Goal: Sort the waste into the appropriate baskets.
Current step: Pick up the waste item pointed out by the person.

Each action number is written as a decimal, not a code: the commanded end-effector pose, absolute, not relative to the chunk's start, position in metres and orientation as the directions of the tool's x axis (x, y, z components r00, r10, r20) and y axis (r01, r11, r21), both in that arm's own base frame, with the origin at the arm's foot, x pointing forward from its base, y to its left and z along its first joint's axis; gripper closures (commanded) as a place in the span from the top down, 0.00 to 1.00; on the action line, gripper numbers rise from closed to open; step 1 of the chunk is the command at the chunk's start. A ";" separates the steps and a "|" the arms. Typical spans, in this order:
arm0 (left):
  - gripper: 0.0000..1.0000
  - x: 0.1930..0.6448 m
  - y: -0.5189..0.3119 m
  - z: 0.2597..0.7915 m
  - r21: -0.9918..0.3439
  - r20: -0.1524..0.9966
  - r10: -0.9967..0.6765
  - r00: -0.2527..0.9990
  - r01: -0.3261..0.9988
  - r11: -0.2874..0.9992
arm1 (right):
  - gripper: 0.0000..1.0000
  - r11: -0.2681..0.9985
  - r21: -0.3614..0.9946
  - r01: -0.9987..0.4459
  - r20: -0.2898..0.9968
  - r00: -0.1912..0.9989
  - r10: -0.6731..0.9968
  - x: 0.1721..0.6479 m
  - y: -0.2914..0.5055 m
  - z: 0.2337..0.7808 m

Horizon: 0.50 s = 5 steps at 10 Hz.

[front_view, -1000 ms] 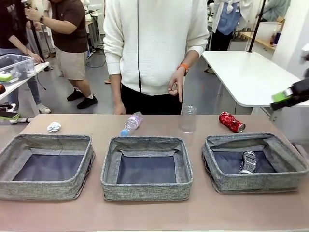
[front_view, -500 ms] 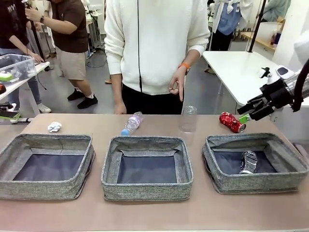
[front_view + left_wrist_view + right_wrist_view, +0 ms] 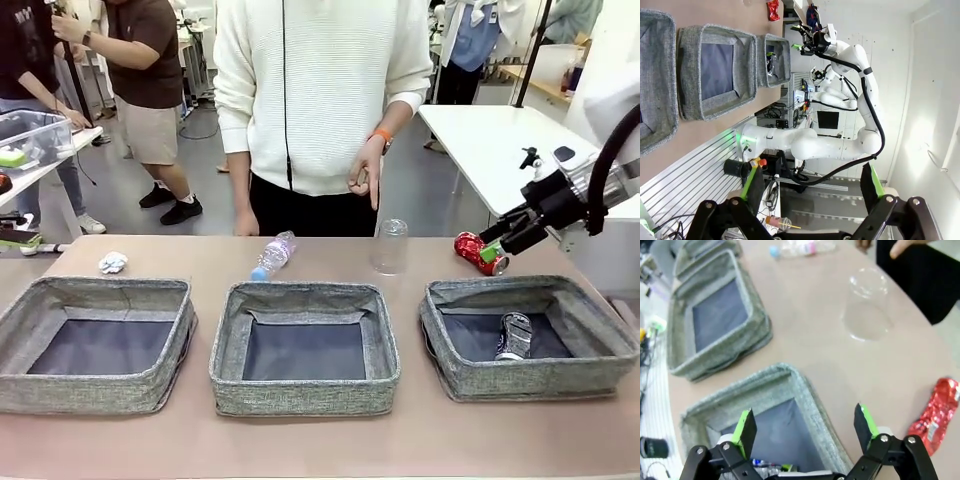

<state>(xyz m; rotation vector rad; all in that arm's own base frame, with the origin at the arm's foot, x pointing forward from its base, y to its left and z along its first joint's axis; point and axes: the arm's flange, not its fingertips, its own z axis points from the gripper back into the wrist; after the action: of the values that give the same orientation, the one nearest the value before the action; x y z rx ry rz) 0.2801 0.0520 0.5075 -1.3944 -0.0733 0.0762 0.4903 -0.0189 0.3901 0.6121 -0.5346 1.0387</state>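
Front view: right hand (image 3: 489,245), fingers spread wide, has dropped closer to red can (image 3: 467,246)

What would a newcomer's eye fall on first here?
A row of three grey baskets spans the near side of the table, and the right basket holds a crushed silver can. At the far right, the right gripper hangs open close by the red can. A person in a white sweater stands at the far side.
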 end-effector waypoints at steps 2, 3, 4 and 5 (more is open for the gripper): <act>1.00 0.281 0.053 0.509 -0.987 0.028 0.096 0.995 0.013 0.159 | 1.00 0.196 -0.011 -0.980 0.721 0.128 0.681 0.496 -0.021 0.360; 1.00 0.281 0.053 0.509 -0.987 0.028 0.096 0.995 0.013 0.159 | 1.00 0.192 -0.028 -0.981 0.689 0.120 0.715 0.517 -0.022 0.343; 1.00 0.281 0.053 0.509 -0.987 0.028 0.096 0.995 0.013 0.159 | 1.00 0.148 -0.055 -0.987 0.746 0.058 0.663 0.535 -0.019 0.330; 1.00 0.281 0.053 0.509 -0.987 0.028 0.096 0.995 0.013 0.159 | 1.00 0.153 -0.090 -0.984 0.789 0.023 0.614 0.549 -0.017 0.323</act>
<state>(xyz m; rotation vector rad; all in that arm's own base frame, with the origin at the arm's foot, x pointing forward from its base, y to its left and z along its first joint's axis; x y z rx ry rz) 0.2803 0.0522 0.5079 -1.3940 -0.0741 0.0758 0.5250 -0.0183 0.3334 0.5406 -0.6989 1.3325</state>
